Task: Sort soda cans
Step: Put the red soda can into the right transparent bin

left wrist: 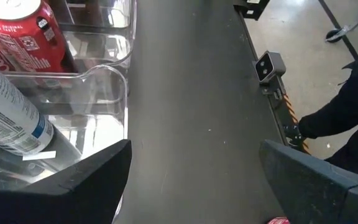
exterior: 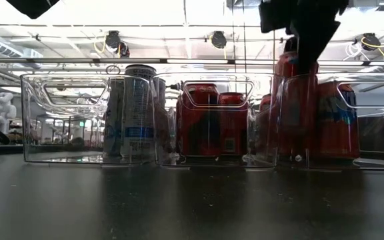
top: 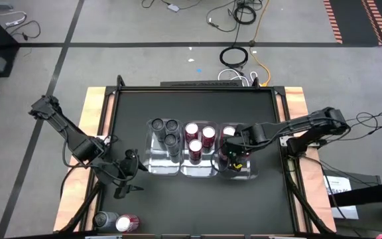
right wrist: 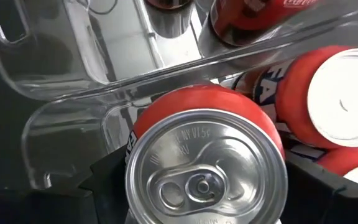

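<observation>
High view: three clear trays (top: pixel 181 167) stand side by side at mid-table. The tray toward the left arm holds three grey cans (top: pixel 165 130); the middle tray holds three red cans (top: pixel 200 137) with silver tops; the tray toward the right arm holds orange-red cans (right wrist: pixel 337 93). The right gripper (top: pixel 234 154) is inside that last tray, its jaws set against both sides of an upright orange-red can (right wrist: pixel 205 163) with a silver pull-tab lid, raised above its neighbours. The left gripper (top: pixel 130 174) hangs just beside the grey-can tray, jaws wide apart, holding nothing. Two loose cans (top: pixel 117 222), one grey and one red, lie at the table's near edge.
</observation>
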{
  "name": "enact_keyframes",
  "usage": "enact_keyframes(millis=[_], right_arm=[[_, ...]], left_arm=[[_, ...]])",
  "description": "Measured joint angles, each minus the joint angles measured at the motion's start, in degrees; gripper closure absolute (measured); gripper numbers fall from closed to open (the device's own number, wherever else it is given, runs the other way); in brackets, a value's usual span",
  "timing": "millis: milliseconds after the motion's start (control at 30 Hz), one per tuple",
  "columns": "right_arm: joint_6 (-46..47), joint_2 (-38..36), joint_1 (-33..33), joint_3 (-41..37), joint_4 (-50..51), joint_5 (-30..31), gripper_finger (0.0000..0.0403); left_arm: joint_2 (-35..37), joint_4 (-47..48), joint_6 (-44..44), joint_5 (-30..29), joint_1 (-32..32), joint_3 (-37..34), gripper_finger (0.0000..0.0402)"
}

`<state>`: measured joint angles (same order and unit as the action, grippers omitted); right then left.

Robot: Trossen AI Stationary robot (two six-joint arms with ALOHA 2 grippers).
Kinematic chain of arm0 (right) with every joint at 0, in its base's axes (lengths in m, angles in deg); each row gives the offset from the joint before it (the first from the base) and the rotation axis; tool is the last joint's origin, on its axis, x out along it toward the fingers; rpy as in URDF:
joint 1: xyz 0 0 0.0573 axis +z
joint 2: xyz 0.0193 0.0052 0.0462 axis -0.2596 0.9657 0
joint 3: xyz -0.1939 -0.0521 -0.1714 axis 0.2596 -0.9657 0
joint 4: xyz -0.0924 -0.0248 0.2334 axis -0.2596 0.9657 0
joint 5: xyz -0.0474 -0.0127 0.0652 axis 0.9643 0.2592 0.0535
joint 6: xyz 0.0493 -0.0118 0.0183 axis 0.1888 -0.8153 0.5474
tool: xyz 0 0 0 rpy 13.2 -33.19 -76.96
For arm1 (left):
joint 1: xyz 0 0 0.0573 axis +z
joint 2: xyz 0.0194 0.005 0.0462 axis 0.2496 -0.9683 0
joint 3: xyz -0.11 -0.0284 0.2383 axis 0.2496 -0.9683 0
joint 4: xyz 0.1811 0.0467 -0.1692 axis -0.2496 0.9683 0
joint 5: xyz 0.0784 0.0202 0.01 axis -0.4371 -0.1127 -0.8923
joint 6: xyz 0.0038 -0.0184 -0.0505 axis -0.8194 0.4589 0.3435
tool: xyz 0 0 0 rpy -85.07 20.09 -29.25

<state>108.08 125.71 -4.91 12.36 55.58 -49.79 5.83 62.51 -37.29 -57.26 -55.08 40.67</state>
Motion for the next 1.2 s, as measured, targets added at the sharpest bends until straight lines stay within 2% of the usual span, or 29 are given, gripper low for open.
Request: enact_keyframes(millis=[267,700,1200], right_arm=[[3.00,0.09,0.02,-3.83,-4.87,0.20,0.0102],[2.14,5.37,-0.39,-3.93,-5.26,0.52,0.0086],[4.67,5.20,-0.42,-3.89,-5.10,0.46,0.0085]], left_arm=[[0.00,0.00,0.00,0.00,-0.02,0.00,0.0042],[-0.01,0.01,0.00,0.00,0.00,0.00,0.0042],[-0.02,0.02,-0.02,0.00,-0.02,0.00,0.0042]])
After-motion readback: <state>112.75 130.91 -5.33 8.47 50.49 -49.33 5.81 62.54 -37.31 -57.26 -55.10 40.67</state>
